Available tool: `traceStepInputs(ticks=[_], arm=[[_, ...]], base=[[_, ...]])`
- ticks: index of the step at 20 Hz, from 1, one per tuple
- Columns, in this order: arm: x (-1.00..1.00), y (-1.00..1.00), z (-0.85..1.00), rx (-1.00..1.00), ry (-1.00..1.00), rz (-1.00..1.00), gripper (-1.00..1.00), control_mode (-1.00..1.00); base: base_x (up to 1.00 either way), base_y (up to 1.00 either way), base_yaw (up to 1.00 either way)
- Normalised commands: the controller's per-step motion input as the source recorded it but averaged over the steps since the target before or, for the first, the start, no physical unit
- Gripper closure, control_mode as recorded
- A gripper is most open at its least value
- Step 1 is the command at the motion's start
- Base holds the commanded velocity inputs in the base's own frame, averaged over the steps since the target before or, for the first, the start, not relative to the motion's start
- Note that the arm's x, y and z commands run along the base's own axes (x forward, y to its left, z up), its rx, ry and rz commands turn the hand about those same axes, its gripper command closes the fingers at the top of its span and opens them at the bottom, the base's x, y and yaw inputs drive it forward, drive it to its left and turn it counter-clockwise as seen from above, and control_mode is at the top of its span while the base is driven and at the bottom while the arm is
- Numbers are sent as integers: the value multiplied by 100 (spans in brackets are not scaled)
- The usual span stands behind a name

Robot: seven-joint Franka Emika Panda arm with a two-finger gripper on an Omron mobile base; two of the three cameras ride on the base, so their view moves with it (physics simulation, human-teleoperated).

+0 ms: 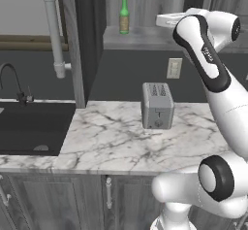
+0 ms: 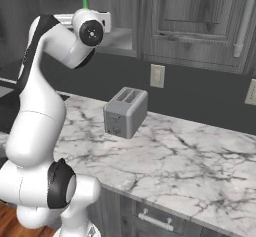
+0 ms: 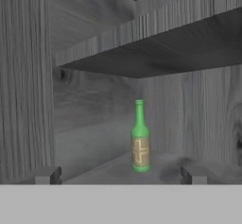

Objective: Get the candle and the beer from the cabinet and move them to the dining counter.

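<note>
Standing upright on the lower shelf (image 3: pixel 113 171) of the open cabinet (image 1: pixel 82 40), the beer (image 1: pixel 124 14) sits alone near the back wall. Green glass, narrow neck, tan label band around the lower body. In the hand view the label on the beer (image 3: pixel 140 138) carries a pale cross-like mark; no lettering can be read, too blurred.

Hand (image 3: pixel 120 175): released, the two dark fingertips (image 3: pixel 47 175) spread wide at the bottom of the hand view, nothing between them. The bottle stands ahead of the hand, roughly between the two tips and a little toward the right one, apart from both. A second shelf board crosses above the bottle.

Left base view: the white arm's wrist reaches up to the cabinet opening, to the right of the bottle at about shelf height. Right base view: only the green top of the beer (image 2: pixel 85 1) shows above the arm's upper joint.

Below the cabinet, a marble tabletop (image 1: pixel 116 141) with grey veins carries a silver two-slot toaster (image 1: pixel 157 105); its front shows a small dial and a T-shaped lever, no readable brand. A black sink (image 1: pixel 29 127) with a dark faucet (image 1: pixel 14 81) lies at the left of the tabletop. A pale wall outlet (image 1: pixel 174 68) sits on the dark backsplash above the toaster.
</note>
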Motion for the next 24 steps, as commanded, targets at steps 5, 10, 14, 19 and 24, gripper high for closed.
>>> traceStepInputs(ticks=[5,10,14,19,24], arm=[[34,0,0,0,0,0,-100,-100],[32,0,0,0,0,0,-100,-100],[34,0,0,0,1,0,-100,-100],[36,2,0,0,6,0,-100,-100],[37,10,0,0,9,0,-100,-100]], base=[[0,0,0],[0,0,0],[0,0,0],[0,0,0],[0,0,0]])
